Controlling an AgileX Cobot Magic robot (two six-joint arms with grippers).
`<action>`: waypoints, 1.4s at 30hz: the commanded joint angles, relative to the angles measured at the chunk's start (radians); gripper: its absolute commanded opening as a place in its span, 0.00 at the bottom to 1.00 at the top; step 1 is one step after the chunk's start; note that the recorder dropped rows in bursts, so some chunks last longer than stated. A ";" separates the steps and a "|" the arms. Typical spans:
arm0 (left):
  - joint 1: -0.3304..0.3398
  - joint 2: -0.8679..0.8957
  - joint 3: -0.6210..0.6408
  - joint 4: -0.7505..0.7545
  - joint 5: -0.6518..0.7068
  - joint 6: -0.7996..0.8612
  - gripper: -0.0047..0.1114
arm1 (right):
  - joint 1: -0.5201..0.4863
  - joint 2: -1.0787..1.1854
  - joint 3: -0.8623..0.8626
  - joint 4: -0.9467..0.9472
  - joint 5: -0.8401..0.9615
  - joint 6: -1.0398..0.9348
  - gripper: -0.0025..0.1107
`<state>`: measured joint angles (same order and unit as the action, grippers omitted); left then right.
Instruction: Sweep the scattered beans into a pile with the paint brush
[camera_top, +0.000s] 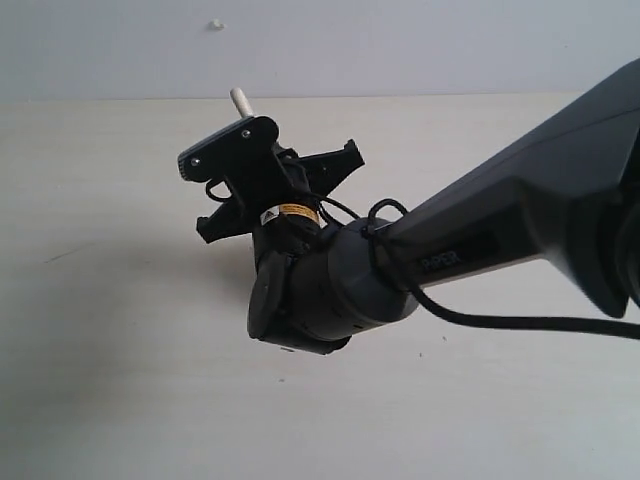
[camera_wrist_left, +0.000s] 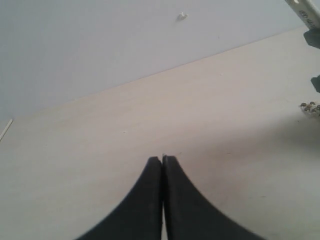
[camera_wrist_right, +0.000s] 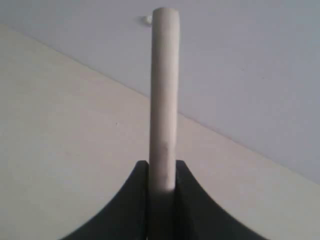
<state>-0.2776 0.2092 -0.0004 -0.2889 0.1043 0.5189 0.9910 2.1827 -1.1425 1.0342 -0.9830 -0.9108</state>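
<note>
Over the pale table (camera_top: 120, 350) I have the right arm reaching in from the right; the right gripper (camera_wrist_right: 162, 166) is clamped narrowly on the wooden handle of the paint brush (camera_wrist_right: 164, 90), which sticks straight out between the jaws, its end well past the fingertips; bristles are hidden from me; the left gripper (camera_wrist_left: 162, 159) is pressed fully closed, holding nothing; a few beans (camera_wrist_left: 310, 106) lie well apart from it.

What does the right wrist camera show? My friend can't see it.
The right gripper clamps the paint brush by its pale wooden handle, which sticks out past the black jaws. Behind are a light table and a plain pale wall.
</note>
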 joint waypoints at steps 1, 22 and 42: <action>0.001 -0.003 0.000 -0.003 -0.005 -0.002 0.04 | -0.007 -0.024 -0.002 0.004 0.004 0.011 0.02; 0.001 -0.003 0.000 -0.003 -0.005 -0.002 0.04 | -0.526 -0.218 0.051 -2.093 -0.126 1.207 0.02; 0.001 -0.003 0.000 -0.003 -0.005 -0.002 0.04 | -0.631 0.118 -0.408 -2.476 -0.238 1.420 0.02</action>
<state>-0.2776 0.2092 -0.0004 -0.2889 0.1043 0.5189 0.3642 2.2724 -1.5171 -1.4454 -1.2016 0.5024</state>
